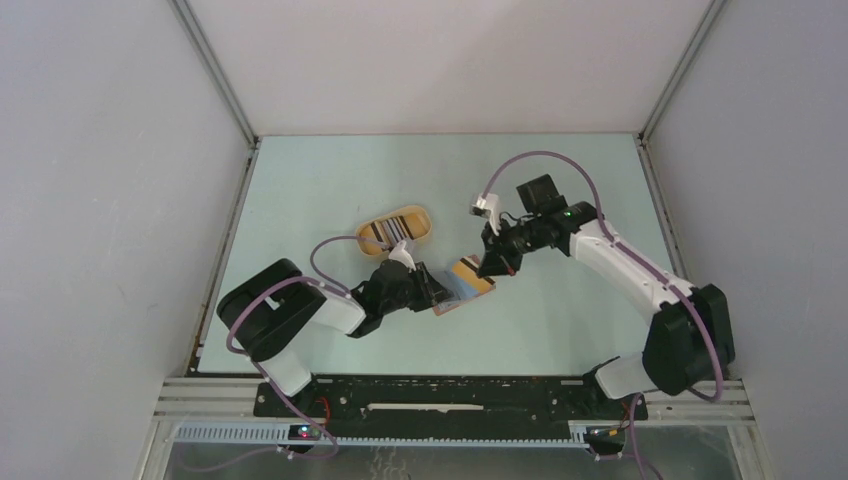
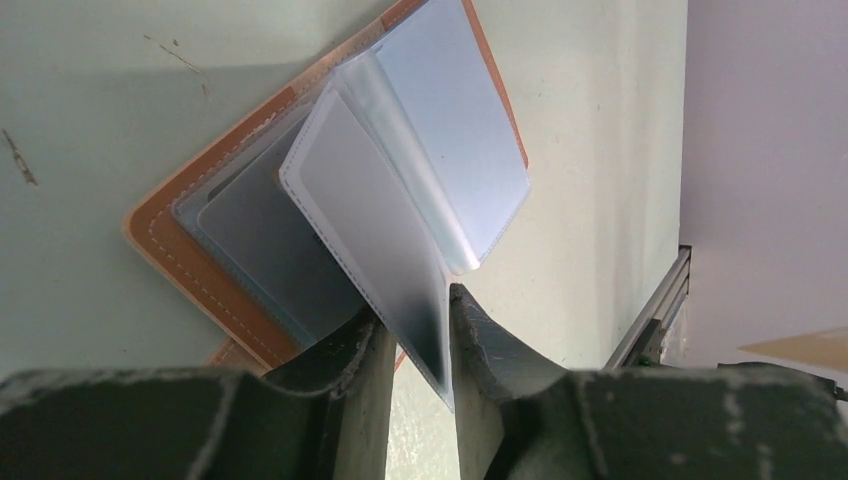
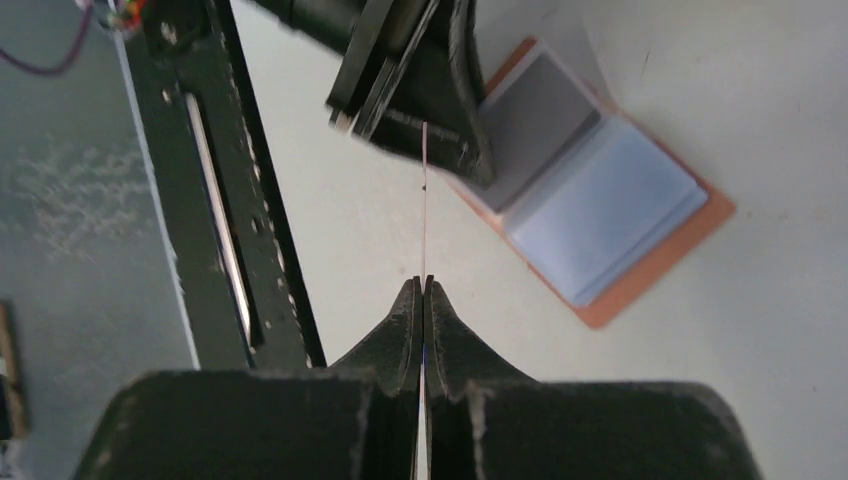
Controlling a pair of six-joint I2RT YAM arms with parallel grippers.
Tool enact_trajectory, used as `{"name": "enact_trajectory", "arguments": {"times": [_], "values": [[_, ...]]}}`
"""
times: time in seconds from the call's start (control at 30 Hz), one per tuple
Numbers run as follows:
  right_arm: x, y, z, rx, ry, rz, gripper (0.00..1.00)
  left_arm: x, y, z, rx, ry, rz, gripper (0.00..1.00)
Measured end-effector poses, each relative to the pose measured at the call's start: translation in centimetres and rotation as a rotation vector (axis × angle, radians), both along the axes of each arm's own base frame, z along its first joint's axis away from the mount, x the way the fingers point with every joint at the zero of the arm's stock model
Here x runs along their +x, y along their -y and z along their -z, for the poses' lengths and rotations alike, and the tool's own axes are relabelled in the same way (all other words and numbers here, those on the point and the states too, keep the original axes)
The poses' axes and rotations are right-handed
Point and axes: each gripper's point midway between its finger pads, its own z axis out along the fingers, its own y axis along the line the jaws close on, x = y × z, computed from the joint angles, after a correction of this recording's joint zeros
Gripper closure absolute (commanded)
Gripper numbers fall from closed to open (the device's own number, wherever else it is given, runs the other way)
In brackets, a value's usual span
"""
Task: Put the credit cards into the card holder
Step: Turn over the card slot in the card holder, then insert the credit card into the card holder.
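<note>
Two tools meet over the card holder (image 1: 478, 280), which lies open and flat near the middle of the worktop (image 1: 330, 180), a little toward its near edge.

The left tool (image 2: 418, 325) has its parted fingers on either side of the free edge of one clear sleeve (image 2: 365, 210), which stands tilted up off the other leaves. This is probably to single out one pocket and keep it steady while the holder's weight keeps the rest down.

The right tool (image 3: 422, 290) is pressed together on a card (image 3: 425, 190). From its own camera the card shows edge-on as a thin line aimed at the left tool and the raised sleeve. That is likely why it is gripped by its rear edge: the leading edge stays free to enter the pocket. I cannot tell whether the card's tip touches the sleeve.

Insertion looks not yet done. The next move calls for lining the card's edge up with the pocket mouth, since the thin plastic could buckle.

More cards (image 1: 388, 232) wait in a tray (image 1: 424, 216) beyond the left tool, toward the far edge.
</note>
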Motion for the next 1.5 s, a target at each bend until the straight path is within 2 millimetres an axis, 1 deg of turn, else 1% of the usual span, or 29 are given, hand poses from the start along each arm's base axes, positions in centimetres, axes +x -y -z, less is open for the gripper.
{"name": "enact_trajectory", "arguments": {"times": [0.07, 0.1, 0.17, 0.2, 0.27, 0.37, 0.5, 0.73, 0.87, 0.97, 1.1, 1.23, 1.37, 1.5], "values": [[1.0, -1.6, -0.4, 0.033, -0.052, 0.026, 1.0, 0.0, 0.0, -0.1, 0.004, 0.006, 0.0, 0.69], [1.9, -2.1, -0.4, 0.047, -0.083, 0.056, 1.0, 0.0, 0.0, -0.1, 0.006, 0.009, -0.001, 0.69], [3.4, -2.6, 0.4, 0.059, -0.142, 0.11, 1.0, 0.1, -0.1, -0.2, 0.009, 0.013, -0.007, 0.66], [4.0, -2.8, 1.2, 0.062, -0.18, 0.138, 1.0, 0.1, -0.1, -0.2, 0.011, 0.015, -0.012, 0.63], [4.6, -3.0, 2.8, 0.056, -0.264, 0.184, 1.0, 0.2, -0.2, -0.3, 0.014, 0.019, -0.021, 0.59], [5.1, -3.0, 5.1, 0.048, -0.378, 0.233, 1.0, 0.4, -0.4, -0.7, 0.016, 0.029, -0.037, 0.56], [5.4, -2.6, 7.5, 0.035, -0.489, 0.28, 1.0, 0.6, -0.7, -0.8, 0.032, 0.033, -0.058, 0.55], [5.6, -2.1, 9.6, 0.013, -0.579, 0.324, 1.0, 0.7, -2.0, -0.5, 0.105, 0.033, -0.123, 0.55], [5.5, -1.8, 11.0, -0.005, -0.622, 0.343, 1.0, 0.9, -2.1, -0.4, 0.132, 0.033, -0.143, 0.55], [5.5, -1.6, 11.5, -0.011, -0.64, 0.348, 1.0, 1.1, -2.1, -0.5, 0.147, 0.032, -0.152, 0.56], [5.7, -1.8, 11.3, -0.006, -0.656, 0.343, 1.0, 1.1, -2.3, -0.4, 0.168, 0.034, -0.164, 0.55], [5.6, -1.8, 11.5, -0.005, -0.674, 0.339, 1.0, 0.6, -3.5, -0.6, 0.228, 0.041, -0.19, 0.55], [5.4, -1.8, 11.8, -0.002, -0.695, 0.333, 1.0, 0.6, -4.3, -1.5, 0.255, 0.07, -0.203, 0.55], [5.2, -1.6, 11.7, 0.004, -0.701, 0.32, 1.0, 0.7, -4.3, -1.9, 0.263, 0.1, -0.185, 0.56]]}}
